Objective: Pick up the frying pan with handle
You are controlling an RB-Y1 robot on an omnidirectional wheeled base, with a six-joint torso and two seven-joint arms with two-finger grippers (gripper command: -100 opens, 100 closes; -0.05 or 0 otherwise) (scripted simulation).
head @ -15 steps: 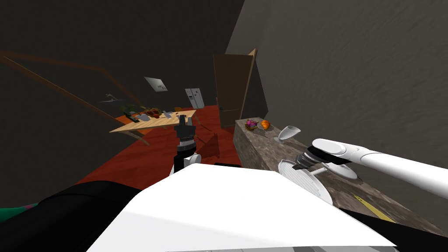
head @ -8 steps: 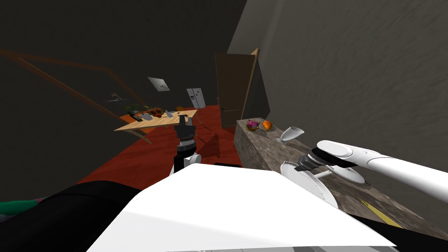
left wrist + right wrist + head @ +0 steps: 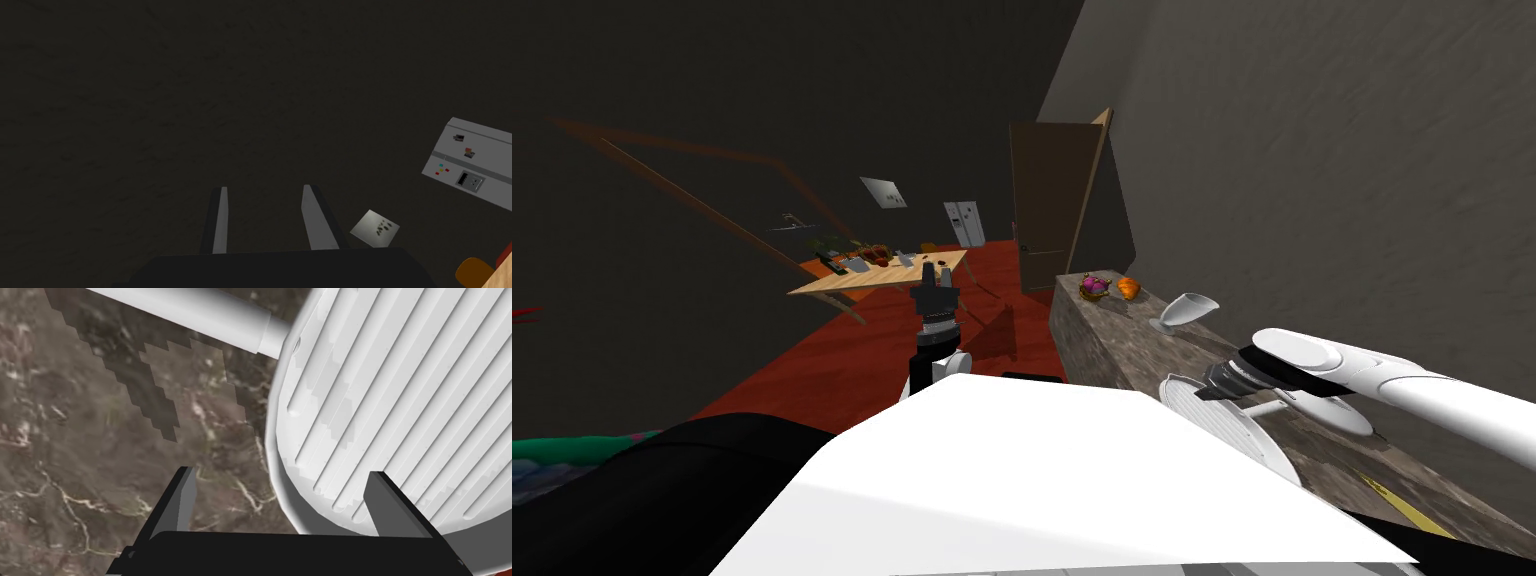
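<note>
Frying pan; white, round, ribbed base

My head camera looks forward across the room, with the worktop on my right. The right wrist camera hangs close above its edge nearest me; both views share the pan. The left wrist camera faces a dim wall, seemingly from well off.

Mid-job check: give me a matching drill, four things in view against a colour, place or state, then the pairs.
1 frying pan
2 goblet
3 door
4 right gripper

a dark brown, beyond the counter's far end
b open, astride the pan's rim
c white, ribbed, on the marbled counter
d pale, stemmed, farther along the counter

Pairs: 1-c, 2-d, 3-a, 4-b
</note>
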